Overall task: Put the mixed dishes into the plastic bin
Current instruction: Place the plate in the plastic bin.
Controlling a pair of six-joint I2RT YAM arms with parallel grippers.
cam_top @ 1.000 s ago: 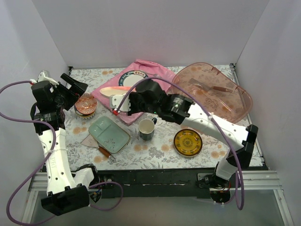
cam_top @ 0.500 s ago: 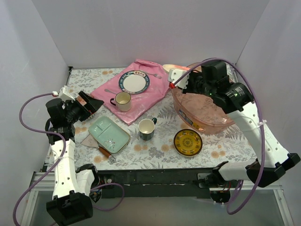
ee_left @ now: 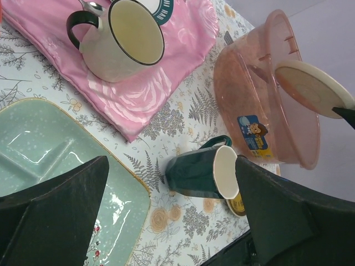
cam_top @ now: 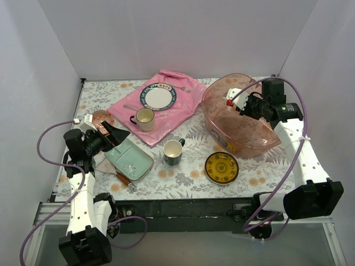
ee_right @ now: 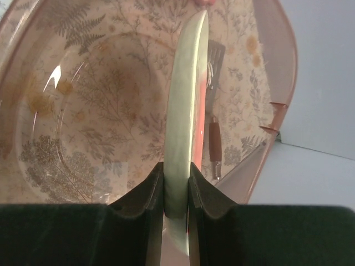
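Observation:
My right gripper [cam_top: 236, 102] is shut on the rim of the pink-and-cream plate [ee_right: 186, 100] and holds it on edge over the pink plastic bin [cam_top: 244, 138]; in the right wrist view [ee_right: 177, 172] both jaws press on the plate. My left gripper [cam_top: 115, 136] is open and empty, well above the pale green tray [cam_top: 130, 159]. The left wrist view shows its fingers [ee_left: 50, 210] wide apart, with the dark mug [ee_left: 199, 172] between them further off. The yellow plate [cam_top: 222, 167] lies at the front. The patterned bowl [cam_top: 101, 117] is partly hidden behind my left gripper.
A blue-rimmed plate [cam_top: 158, 97] and a cream mug [cam_top: 144, 118] sit on the pink cloth [cam_top: 183, 105]. A wooden-handled spatula [ee_right: 213, 138] lies inside the bin. Another spatula [cam_top: 125, 179] pokes out from under the green tray. White walls close in three sides.
My right arm has carried the plate from the pink cloth across to above the bin. My left arm has dropped from beside the patterned bowl down towards the green tray.

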